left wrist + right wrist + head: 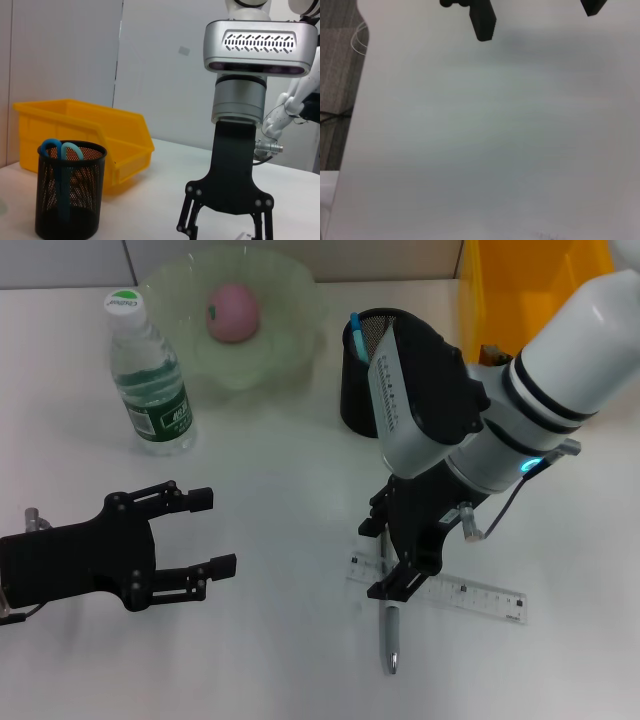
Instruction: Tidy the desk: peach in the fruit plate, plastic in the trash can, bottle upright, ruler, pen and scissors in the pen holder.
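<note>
My right gripper [386, 560] points down at the table, open, its fingers straddling a clear ruler that lies across a silver pen. The left wrist view shows this gripper [224, 231] with its fingers apart. Blue-handled scissors [355, 336] stand in the black mesh pen holder [358, 400] just behind it. A pink peach [233, 312] rests in the green fruit plate [290, 300]. The water bottle [150, 380] stands upright. My left gripper [217, 532] hovers open at the near left with nothing in it. Plastic is in view.
A yellow bin [520, 285] stands at the back right, behind the pen holder [70, 190]; it also appears in the left wrist view [100, 135]. Bare table lies between the two grippers. The right wrist view shows the table's edge [350, 125] with floor beyond.
</note>
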Controlling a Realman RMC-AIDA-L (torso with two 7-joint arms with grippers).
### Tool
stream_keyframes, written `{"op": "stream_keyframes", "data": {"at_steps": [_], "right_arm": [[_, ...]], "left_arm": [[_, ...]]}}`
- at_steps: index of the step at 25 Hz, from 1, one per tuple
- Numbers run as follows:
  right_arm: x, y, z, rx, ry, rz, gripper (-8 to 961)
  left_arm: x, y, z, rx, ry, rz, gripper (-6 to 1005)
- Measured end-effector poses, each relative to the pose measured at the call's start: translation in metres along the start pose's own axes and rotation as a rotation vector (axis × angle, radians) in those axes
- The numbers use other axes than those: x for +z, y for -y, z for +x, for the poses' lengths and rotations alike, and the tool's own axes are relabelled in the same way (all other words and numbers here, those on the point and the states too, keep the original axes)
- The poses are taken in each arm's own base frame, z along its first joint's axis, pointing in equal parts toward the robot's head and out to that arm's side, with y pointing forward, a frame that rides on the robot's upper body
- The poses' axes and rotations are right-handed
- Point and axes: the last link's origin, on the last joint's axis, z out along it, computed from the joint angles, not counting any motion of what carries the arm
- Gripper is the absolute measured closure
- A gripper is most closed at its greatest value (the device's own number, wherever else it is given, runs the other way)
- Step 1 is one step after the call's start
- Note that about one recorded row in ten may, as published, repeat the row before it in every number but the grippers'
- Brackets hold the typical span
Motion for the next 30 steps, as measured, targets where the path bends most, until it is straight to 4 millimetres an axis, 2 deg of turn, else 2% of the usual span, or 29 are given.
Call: {"op": "stream_keyframes", "data": {"at_steps": [5, 26, 30], "right_arm": [[0.011, -0.003, -0.001, -0.02, -0.019, 0.002, 194], [0.022, -0.004, -0.005, -0.033, -0.015, 0.022, 198], [0.023, -0.003, -0.004, -0.025, -0.015, 0.028, 261]], "left_arm": [[0.001, -0.001, 0.0, -0.001, -0.003, 0.0, 170], [0.001, -0.002, -0.001, 0.007, -0.007, 0.005, 170], [0.001, -0.002, -0.001, 0.008, -0.007, 0.005, 170]]}}
